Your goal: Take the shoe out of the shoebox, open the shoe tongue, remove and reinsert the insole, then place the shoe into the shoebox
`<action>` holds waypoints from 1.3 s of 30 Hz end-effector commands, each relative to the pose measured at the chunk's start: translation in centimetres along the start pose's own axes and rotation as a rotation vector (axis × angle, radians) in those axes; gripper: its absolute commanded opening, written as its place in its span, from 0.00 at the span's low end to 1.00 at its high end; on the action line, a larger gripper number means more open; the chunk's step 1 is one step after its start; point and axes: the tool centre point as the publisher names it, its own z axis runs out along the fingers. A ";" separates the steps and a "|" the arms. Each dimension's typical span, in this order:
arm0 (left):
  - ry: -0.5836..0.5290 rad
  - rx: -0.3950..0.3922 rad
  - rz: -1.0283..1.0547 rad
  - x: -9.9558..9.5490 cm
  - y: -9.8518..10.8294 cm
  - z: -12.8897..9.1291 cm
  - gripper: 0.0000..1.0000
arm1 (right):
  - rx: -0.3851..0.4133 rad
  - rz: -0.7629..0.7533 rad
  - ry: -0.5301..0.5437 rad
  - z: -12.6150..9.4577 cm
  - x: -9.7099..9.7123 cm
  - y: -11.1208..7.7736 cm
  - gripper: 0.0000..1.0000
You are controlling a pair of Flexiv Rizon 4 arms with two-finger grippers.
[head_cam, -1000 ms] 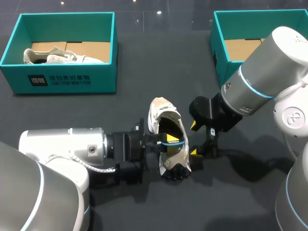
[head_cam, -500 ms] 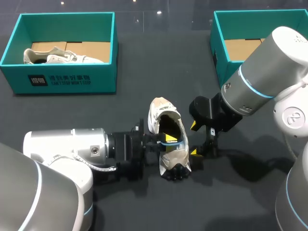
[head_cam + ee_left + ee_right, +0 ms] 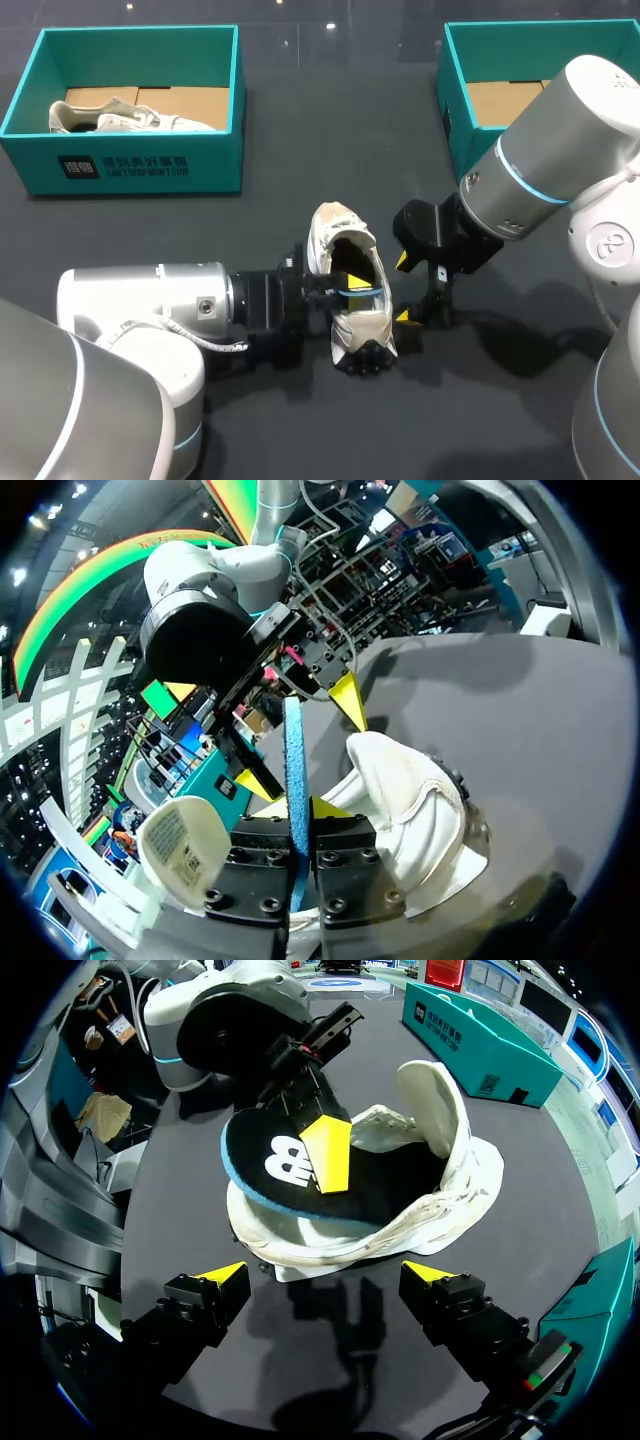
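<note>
A white shoe [image 3: 352, 315] lies on the dark table, its opening turned up. My left gripper [image 3: 350, 289] comes in from the shoe's left and is shut on the black, blue-edged insole [image 3: 358, 293], which stands on edge inside the shoe. In the left wrist view the insole [image 3: 296, 750] runs thin and upright between the two yellow tips of the left gripper [image 3: 298, 808], with the shoe [image 3: 410, 800] beside it. My right gripper [image 3: 403, 290] hangs open just right of the shoe. Its own view shows the right gripper [image 3: 328, 1275] wide apart, holding nothing, facing the shoe [image 3: 450, 1185] and insole [image 3: 275, 1165].
A teal shoebox [image 3: 140, 165] at the back left holds a second pale shoe [image 3: 120, 118] on cardboard. Another teal box [image 3: 452, 100] stands at the back right, partly behind my right arm. Bare dark table lies between the boxes and in front of the shoe.
My left arm has slid a little to the right, toward the shoe, with the insole still in its grip. The right arm and the shoe have not moved.
</note>
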 end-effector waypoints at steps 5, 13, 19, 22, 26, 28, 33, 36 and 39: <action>0.002 0.030 0.011 0.3 -2.0 -1.1 0.24 | 0.001 0.001 -0.003 0.0 0.1 0.0 1.00; -0.007 0.054 0.030 0.3 -3.8 -1.7 0.14 | 0.001 0.001 -0.003 0.0 0.1 0.0 1.00; -0.002 0.059 0.045 0.5 -3.8 -1.2 0.00 | 0.001 0.001 -0.003 0.0 0.1 0.0 1.00; 0.004 0.054 0.054 0.5 -3.1 -0.7 0.00 | 0.001 0.001 -0.003 0.0 0.1 0.0 1.00; 0.005 0.026 0.067 0.4 -1.7 -0.1 0.00 | 0.001 0.001 -0.003 0.0 0.1 0.0 1.00; 0.005 0.010 0.072 0.3 -1.1 0.1 0.00 | 0.001 0.001 -0.003 0.0 0.1 0.0 1.00; 0.000 -0.030 0.069 0.1 0.5 0.4 0.00 | 0.001 0.001 -0.003 0.0 0.1 0.0 1.00; 0.000 -0.046 0.064 0.1 1.2 0.4 0.00 | 0.001 0.001 -0.003 0.0 0.1 0.0 1.00; -0.001 -0.051 0.059 0.0 1.4 0.3 0.00 | 0.001 0.001 -0.003 0.0 0.1 0.0 1.00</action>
